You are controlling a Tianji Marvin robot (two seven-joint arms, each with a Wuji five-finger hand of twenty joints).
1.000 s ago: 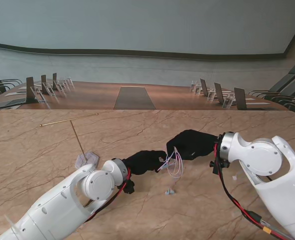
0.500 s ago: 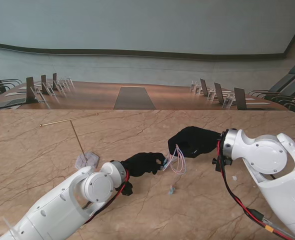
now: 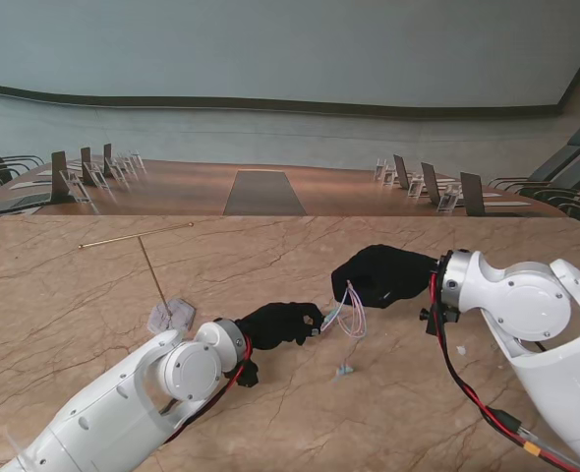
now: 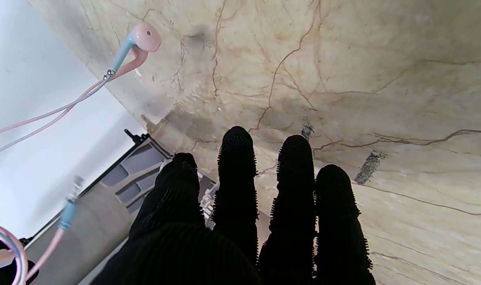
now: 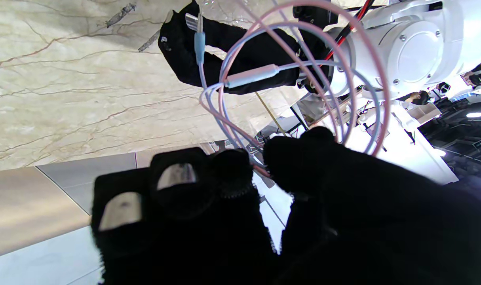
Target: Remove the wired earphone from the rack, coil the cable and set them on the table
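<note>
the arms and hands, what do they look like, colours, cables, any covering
Both arms are glossy white, with rounded cylindrical joint housings. The left hand and right hand wear black knit gloves; the left wrist view shows nubby fingers. Red and black cables run along each wrist, and the right arm's cable carries a yellow tag.

The coiled cable (image 3: 350,317) hangs between the left hand (image 3: 282,324) and right hand (image 3: 383,276), above the counter (image 3: 74,295); the rack (image 3: 169,313) stands far left.

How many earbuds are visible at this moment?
1 clearly: a pink earbud at the end of the cable, close to the table. Two strands run to that spot, so a second earbud may be hidden behind it.
</note>
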